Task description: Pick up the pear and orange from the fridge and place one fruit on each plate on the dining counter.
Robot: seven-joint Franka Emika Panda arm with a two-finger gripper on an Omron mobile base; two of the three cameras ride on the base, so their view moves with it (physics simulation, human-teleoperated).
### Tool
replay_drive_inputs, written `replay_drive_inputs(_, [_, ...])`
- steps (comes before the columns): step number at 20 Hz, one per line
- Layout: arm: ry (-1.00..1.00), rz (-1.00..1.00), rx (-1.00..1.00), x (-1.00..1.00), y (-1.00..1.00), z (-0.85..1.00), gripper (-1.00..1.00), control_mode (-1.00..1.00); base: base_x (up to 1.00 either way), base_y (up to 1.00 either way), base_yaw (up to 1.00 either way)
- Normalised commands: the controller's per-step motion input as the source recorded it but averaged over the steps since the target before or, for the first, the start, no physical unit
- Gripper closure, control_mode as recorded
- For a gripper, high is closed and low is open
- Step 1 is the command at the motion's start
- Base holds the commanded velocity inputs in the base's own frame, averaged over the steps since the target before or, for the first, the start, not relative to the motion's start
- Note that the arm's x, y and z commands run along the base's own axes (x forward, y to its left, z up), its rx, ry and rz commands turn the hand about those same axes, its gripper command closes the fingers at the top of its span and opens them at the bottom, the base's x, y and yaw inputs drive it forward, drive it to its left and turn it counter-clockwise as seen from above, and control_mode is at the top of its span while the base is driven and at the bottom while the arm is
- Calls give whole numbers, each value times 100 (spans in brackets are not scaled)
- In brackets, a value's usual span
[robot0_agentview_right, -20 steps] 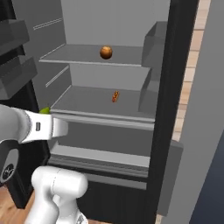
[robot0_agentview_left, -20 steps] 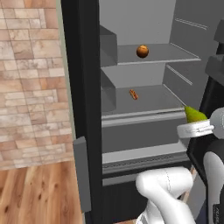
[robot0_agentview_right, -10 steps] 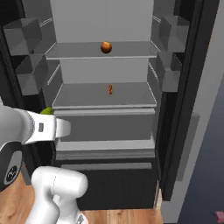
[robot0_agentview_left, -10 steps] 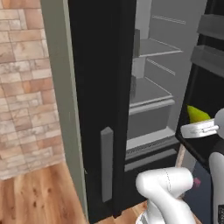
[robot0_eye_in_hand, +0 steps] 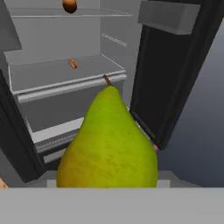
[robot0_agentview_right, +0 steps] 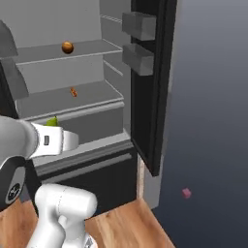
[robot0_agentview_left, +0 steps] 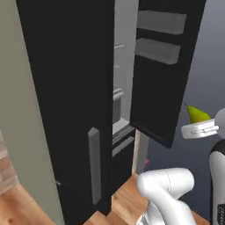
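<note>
The yellow-green pear [robot0_eye_in_hand: 109, 144] sits right in front of the hand camera, stem up, with my gripper [robot0_agentview_left: 200, 128] shut on it; its fingertips are hidden under the fruit. From the base, the pear [robot0_agentview_left: 197, 114] pokes above my white hand, and its tip [robot0_agentview_right: 52, 121] shows behind the wrist. The orange [robot0_agentview_right: 68, 47] lies on an upper shelf of the open fridge [robot0_agentview_right: 72, 72], far from my hand, and the orange [robot0_eye_in_hand: 69, 5] shows at the top of the hand view. The plates and the dining counter are out of view.
The fridge's black right door [robot0_agentview_right: 151, 82] stands open with grey bins on it, close to my hand's right. The left door [robot0_agentview_left: 66, 110] with its grey handle [robot0_agentview_left: 93, 165] blocks the left. A small orange-red item [robot0_agentview_right: 73, 92] lies on a lower shelf. Dark open room lies to the right.
The whole picture has swung: the base has turned right, so the fridge slides left in both base views. The pear stays in my gripper.
</note>
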Motion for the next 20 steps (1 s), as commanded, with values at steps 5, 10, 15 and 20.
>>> replay_drive_inputs(5, [0, 0, 0, 0, 0, 0, 100, 100, -64, 17, -73])
replay_drive_inputs(10, [0, 0, 0, 0, 0, 0, 100, 100, -76, 13, -67])
replay_drive_inputs(15, [0, 0, 0, 0, 0, 0, 100, 100, -77, 2, -51])
replay_drive_inputs(20, [0, 0, 0, 0, 0, 0, 100, 100, -93, -1, -37])
